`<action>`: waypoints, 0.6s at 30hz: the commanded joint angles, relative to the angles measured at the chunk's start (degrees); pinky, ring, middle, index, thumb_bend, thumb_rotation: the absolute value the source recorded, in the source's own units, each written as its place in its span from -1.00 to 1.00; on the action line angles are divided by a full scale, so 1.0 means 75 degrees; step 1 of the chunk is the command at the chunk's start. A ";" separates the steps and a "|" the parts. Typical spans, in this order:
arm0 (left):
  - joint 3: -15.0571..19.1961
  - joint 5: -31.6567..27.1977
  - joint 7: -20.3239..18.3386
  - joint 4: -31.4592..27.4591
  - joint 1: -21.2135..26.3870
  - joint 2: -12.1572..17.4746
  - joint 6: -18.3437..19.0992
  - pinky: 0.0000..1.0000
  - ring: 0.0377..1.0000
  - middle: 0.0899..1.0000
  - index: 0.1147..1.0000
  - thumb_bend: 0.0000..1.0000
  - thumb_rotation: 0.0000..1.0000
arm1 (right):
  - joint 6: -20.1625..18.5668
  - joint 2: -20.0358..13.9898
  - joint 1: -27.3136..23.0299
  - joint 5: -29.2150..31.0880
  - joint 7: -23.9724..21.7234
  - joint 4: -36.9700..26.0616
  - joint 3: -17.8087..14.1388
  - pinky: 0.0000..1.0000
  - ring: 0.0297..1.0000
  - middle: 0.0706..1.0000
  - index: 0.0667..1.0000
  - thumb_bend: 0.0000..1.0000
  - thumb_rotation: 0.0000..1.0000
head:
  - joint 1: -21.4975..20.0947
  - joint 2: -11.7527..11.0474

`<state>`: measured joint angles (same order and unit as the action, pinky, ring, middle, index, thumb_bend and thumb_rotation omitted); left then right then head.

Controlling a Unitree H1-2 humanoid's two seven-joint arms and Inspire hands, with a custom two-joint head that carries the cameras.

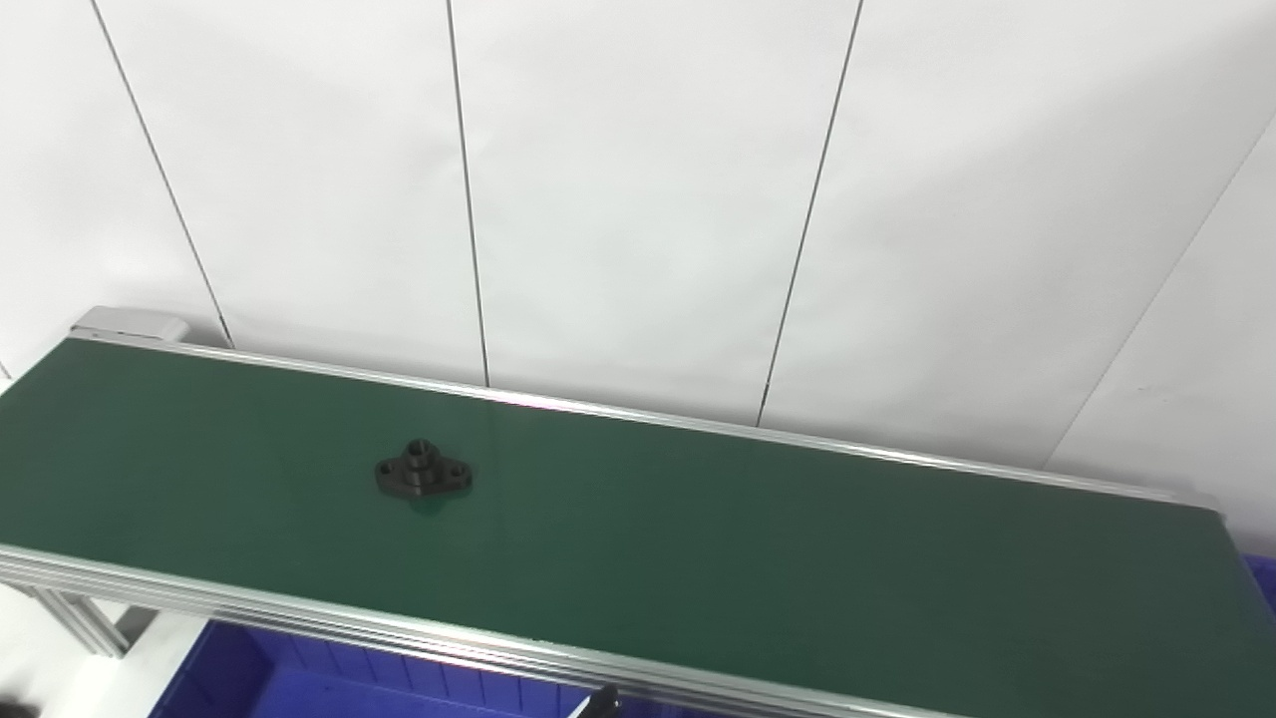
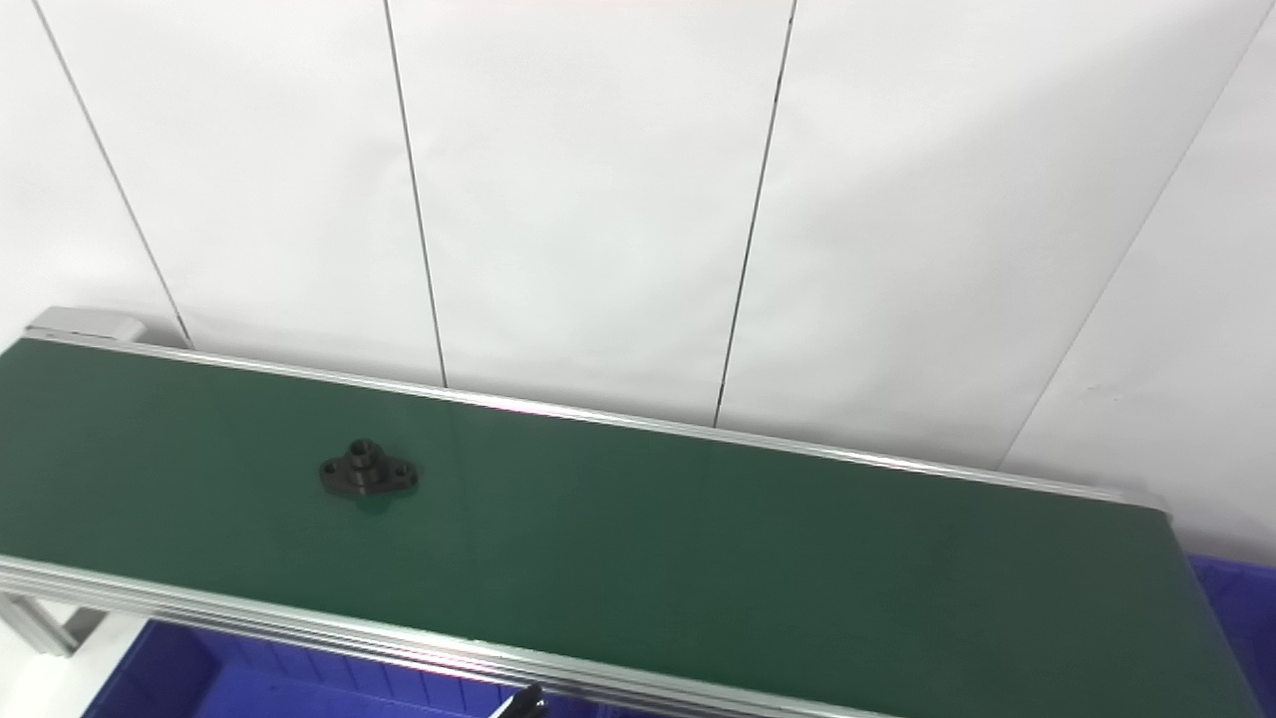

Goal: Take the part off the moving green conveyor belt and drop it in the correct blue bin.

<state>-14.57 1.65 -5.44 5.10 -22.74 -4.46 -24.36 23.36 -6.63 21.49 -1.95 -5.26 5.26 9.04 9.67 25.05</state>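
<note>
Looks like a factory-style test cell or robotics lab: a green conveyor belt (image 1: 698,538) framed in aluminium rails (image 1: 399,628) on extruded legs, blue plastic bins (image 1: 299,683) tucked below its near edge and past its right end, a black machined flange part (image 1: 423,471) riding the belt, plain white panelled walls (image 1: 638,199) behind.

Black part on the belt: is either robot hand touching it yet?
Apart. In the left eye view the black part lies alone on the green belt, bare belt all round it, no robot hand near.

Bright, even light washes the white panelled wall (image 1: 638,179); the dark green conveyor belt (image 1: 698,538) shows soft sheen, slight overall softness.
</note>
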 commanded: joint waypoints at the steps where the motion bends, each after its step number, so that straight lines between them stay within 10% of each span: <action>1: -0.0079 -0.0005 -0.0025 -0.0254 -0.0035 -0.0030 -0.0302 0.73 0.83 0.86 0.84 0.79 0.56 | 0.0476 -0.0088 0.0106 -0.0084 0.0033 -0.0481 0.0062 1.00 1.00 1.00 1.00 1.00 0.67 | -0.0005 0.0016; 18: -0.0114 -0.0211 -0.0192 -0.0506 -0.0034 0.0192 -0.0110 0.73 0.89 0.91 0.90 0.82 0.55 | 0.0287 -0.0390 0.0201 -0.0888 0.0038 -0.3101 -0.0161 0.89 1.00 1.00 1.00 1.00 0.33 | -0.0482 0.0259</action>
<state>-14.97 0.78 -6.25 2.85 -23.37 -2.91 -24.27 24.03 -9.30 23.92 -7.65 -4.95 -15.57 8.30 5.98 26.98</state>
